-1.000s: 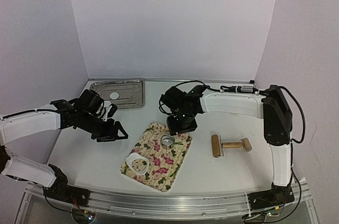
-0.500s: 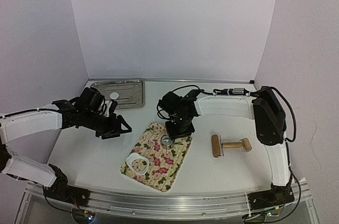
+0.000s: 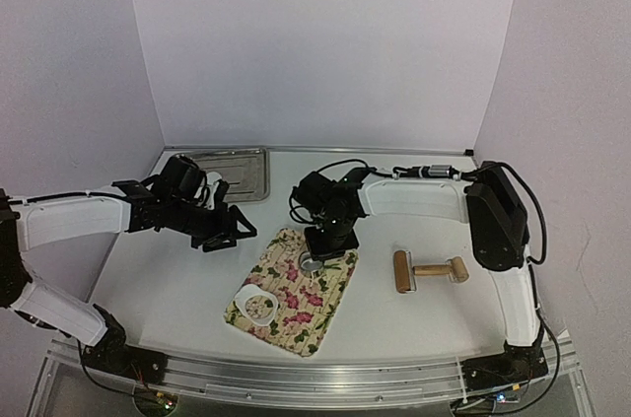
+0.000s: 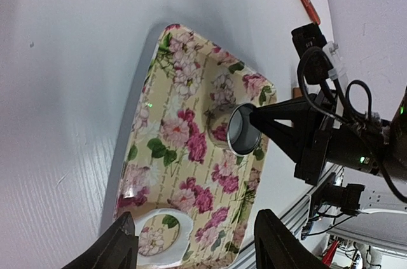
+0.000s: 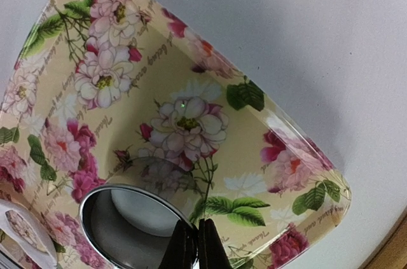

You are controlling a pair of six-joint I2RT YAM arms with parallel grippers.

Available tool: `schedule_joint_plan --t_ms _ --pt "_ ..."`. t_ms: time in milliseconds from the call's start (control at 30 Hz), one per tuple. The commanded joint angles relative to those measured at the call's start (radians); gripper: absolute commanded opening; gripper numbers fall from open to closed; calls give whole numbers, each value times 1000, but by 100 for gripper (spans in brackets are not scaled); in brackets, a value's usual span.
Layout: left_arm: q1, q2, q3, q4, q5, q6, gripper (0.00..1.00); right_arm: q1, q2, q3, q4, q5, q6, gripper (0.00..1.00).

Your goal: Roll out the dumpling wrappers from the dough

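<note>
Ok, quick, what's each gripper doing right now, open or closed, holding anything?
Left gripper: open, holding nothing.
Right gripper: closed on the rim of the ring cutter.

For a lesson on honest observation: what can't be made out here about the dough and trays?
Metal tray: top view, the left arm covers its left part; contents there hidden.
White patch in the ring cutter: right wrist view, the cutter's wall hides most; wrapper or not, unclear.
Dough sheet: left wrist view, the left gripper covers one edge.
</note>
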State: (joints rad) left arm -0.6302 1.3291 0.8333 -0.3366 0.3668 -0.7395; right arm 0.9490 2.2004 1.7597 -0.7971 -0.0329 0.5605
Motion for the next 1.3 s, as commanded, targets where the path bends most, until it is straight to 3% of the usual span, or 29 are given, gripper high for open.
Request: schedule_joint_plan --t_ms 0,200,467,667,1267 --pt "-23 31 73 127 0 -78 86 38 -137 0 -9 80 41 0" --pt "-115 151 169 142 -38 -101 86 75 -154 26 -10 113 70 0" --pt "-149 220 204 103 -85 -111 85 94 -130 81 -19 117 65 0" --pt "-178 278 232 61 -90 -95 75 97 -118 103 -20 118 67 0" --pt "-219 430 340 -88 -174 -19 68 106 -90 141 -36 127 65 0"
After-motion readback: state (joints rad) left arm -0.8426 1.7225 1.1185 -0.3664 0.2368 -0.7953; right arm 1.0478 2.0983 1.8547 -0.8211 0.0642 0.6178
